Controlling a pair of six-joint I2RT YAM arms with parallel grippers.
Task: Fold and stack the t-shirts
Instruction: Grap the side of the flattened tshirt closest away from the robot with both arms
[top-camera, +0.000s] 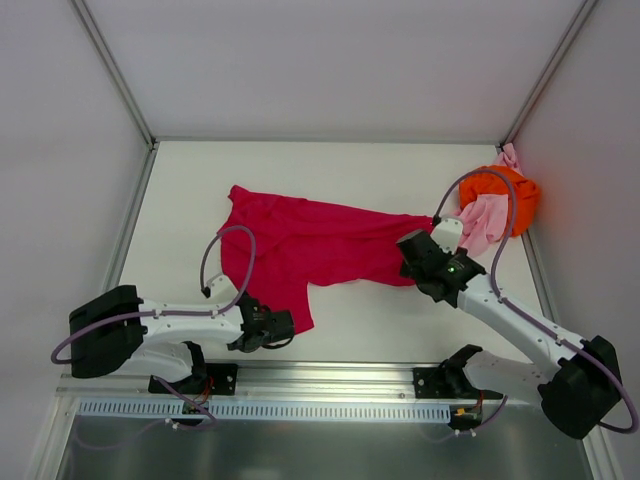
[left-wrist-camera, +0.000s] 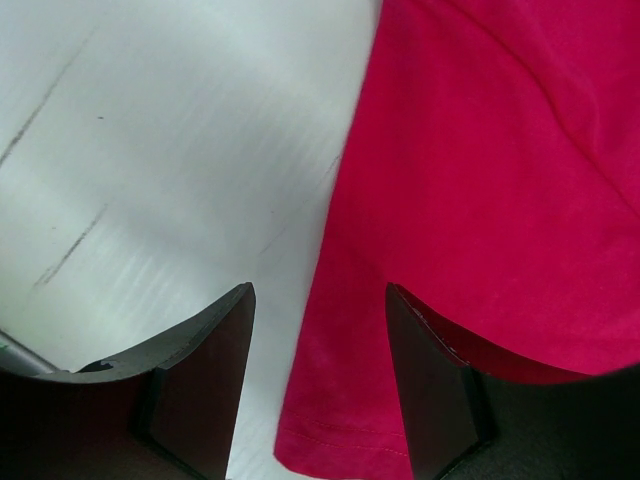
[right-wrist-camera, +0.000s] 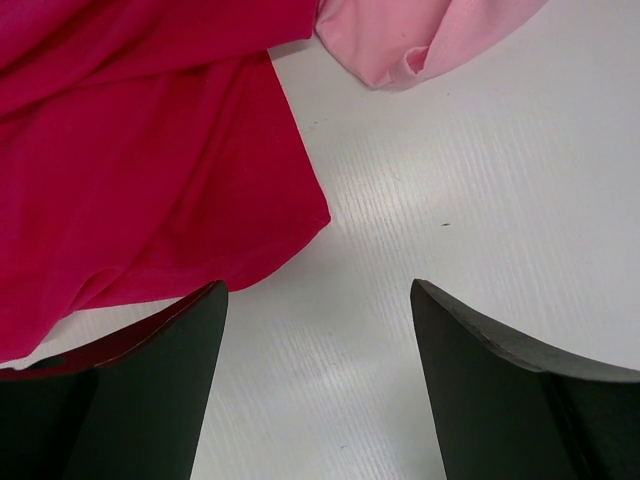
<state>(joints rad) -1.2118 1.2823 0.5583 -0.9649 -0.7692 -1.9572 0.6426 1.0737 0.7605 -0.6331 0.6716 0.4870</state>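
Grippers, two: left gripper (left-wrist-camera: 320, 300), jaws spread, straddling the near hem of the crimson t-shirt (top-camera: 310, 245); right gripper (right-wrist-camera: 320, 295), jaws spread, holding nothing, at its right edge. T-shirts, three: crimson, spread mid-table (top-camera: 200, 200); orange t-shirt (top-camera: 520, 195) and pink t-shirt (top-camera: 485, 222), bunched together in the far right corner.

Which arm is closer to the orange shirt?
Right. The right gripper sits beside the pink t-shirt lying against the orange t-shirt; the left gripper is far off, at the crimson t-shirt's hem.

Crimson t-shirt (top-camera: 300, 245): we see it spread out, rumpled.
Left gripper (top-camera: 288, 325): at its near hem.
Right gripper (top-camera: 410, 246): at its right edge.
Orange t-shirt (top-camera: 520, 195), pink t-shirt (top-camera: 485, 222): heaped farther right.
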